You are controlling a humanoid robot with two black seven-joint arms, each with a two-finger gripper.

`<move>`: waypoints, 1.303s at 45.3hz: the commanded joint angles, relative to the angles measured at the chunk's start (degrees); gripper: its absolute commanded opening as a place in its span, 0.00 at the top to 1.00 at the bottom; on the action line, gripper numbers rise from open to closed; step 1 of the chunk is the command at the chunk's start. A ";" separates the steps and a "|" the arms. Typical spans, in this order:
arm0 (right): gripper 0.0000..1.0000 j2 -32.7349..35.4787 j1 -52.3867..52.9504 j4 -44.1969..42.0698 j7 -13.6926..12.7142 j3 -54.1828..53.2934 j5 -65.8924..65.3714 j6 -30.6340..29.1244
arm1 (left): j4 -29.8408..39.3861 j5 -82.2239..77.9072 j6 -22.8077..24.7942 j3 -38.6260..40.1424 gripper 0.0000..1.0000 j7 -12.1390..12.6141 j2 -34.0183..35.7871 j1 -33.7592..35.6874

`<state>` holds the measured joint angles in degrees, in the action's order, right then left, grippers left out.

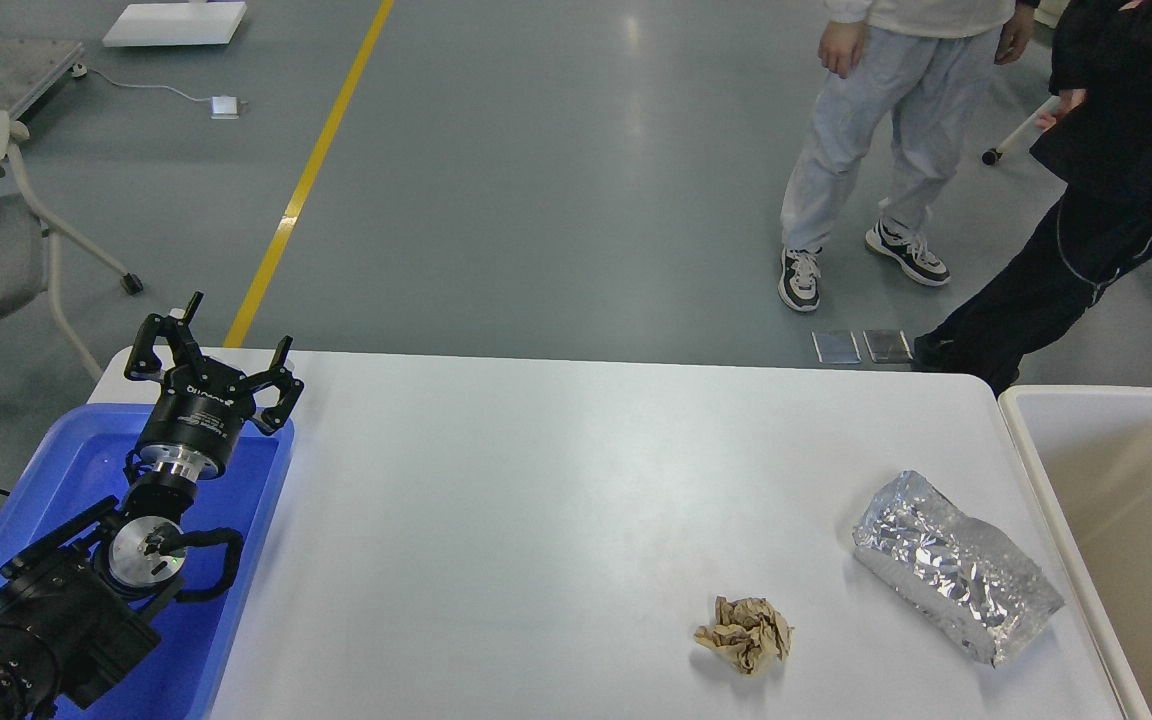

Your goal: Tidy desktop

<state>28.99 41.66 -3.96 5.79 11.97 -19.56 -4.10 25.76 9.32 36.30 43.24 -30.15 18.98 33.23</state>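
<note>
The desktop (pixel 556 480) is a wide white tabletop with rounded corners. A crumpled brown paper ball (pixel 746 633) lies on it near the front, right of centre. A crinkled silver foil bag (pixel 956 565) lies to its right, near the table's right edge. My left gripper (pixel 234 328) is open and empty, held above the far end of the blue tray (pixel 76 470) at the table's left. It is far from both pieces of litter. My right gripper is out of view.
A beige-white bin (pixel 1116 470) stands against the table's right edge. Two people (pixel 886 140) stand on the grey floor beyond the far right corner. A chair (pixel 6 190) stands at the far left.
</note>
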 commanded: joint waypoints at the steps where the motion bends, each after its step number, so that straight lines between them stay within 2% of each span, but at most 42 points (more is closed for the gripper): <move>1: 1.00 -5.08 -6.15 0.00 -0.61 -0.28 2.95 3.31 | 0.00 0.00 0.00 0.00 0.00 0.00 0.00 0.00; 20: 1.00 -5.43 -6.85 0.09 -0.35 -0.55 3.74 4.28 | 0.00 0.00 0.00 0.00 0.00 0.00 0.00 0.00; 21: 0.93 -5.43 -6.85 0.09 -0.43 -0.55 3.74 4.80 | 0.00 0.00 0.00 0.00 0.00 0.00 0.00 0.00; 29: 0.13 -5.52 -6.50 0.18 -0.26 -0.64 3.74 11.56 | 0.00 0.00 0.00 0.00 0.00 0.00 0.00 0.00; 31: 0.02 -5.52 -6.32 0.35 -0.26 -0.64 3.74 12.10 | 0.00 0.00 0.00 0.00 0.00 0.00 0.00 0.00; 51: 0.00 -4.91 -1.58 1.40 -0.08 -7.93 3.74 10.60 | 0.00 0.00 0.00 0.00 0.00 0.00 0.00 0.00; 59: 0.00 -4.21 3.60 5.44 -0.08 -18.98 3.74 10.61 | 0.00 0.00 0.00 0.00 0.00 0.00 0.00 0.00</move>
<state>24.04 40.66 -1.66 5.63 2.97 -15.82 6.58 25.75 9.31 36.30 43.24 -30.15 18.98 33.22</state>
